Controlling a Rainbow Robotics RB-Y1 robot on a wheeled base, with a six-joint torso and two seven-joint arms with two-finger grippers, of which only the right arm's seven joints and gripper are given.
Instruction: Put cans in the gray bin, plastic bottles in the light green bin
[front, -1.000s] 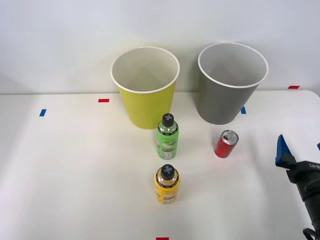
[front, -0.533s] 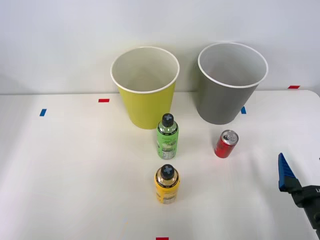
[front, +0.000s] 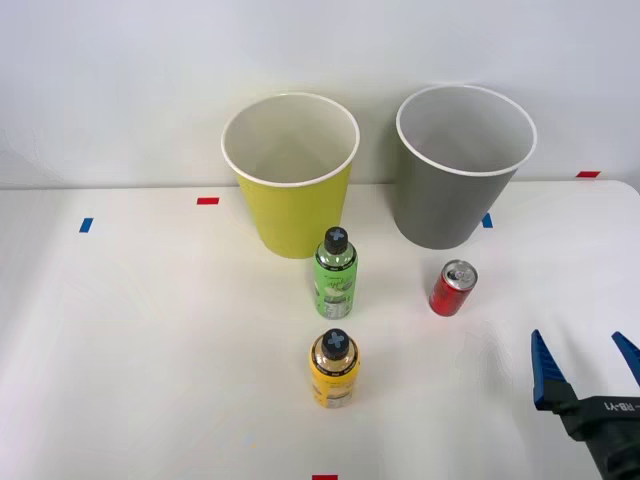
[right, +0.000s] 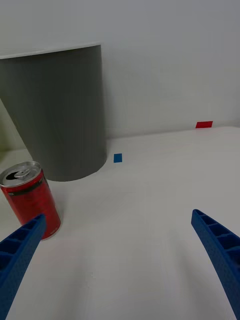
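- Lower right of your front view: the right gripper (front: 585, 365) sits low over the white table (front: 150, 330), its two blue ribbed fingers (front: 543, 368) spread wide apart with nothing between them — the red can stands apart from them, up and to the left.
- Right of centre in the front view: the red can (front: 453, 288) stands upright, its silver top showing. Your wrist view shows the same can (right: 30, 205) beyond one blue finger (right: 20, 260), the two not touching.
- Upper right: the gray bin (front: 460, 165) stands upright with a white rim and a pale inside; in the wrist view its wall (right: 62, 112) rises directly behind the red can.
- Upper centre: the light green bin (front: 291, 180) stands just left of the gray one, the two apart.
- Centre of the frame: the green bottle (front: 335, 273), black-capped and upright, stands just in front of the light green bin.
- Lower centre: the yellow bottle (front: 334, 368) — stouter, also black-capped — stands upright directly below the green one, near it without touching.
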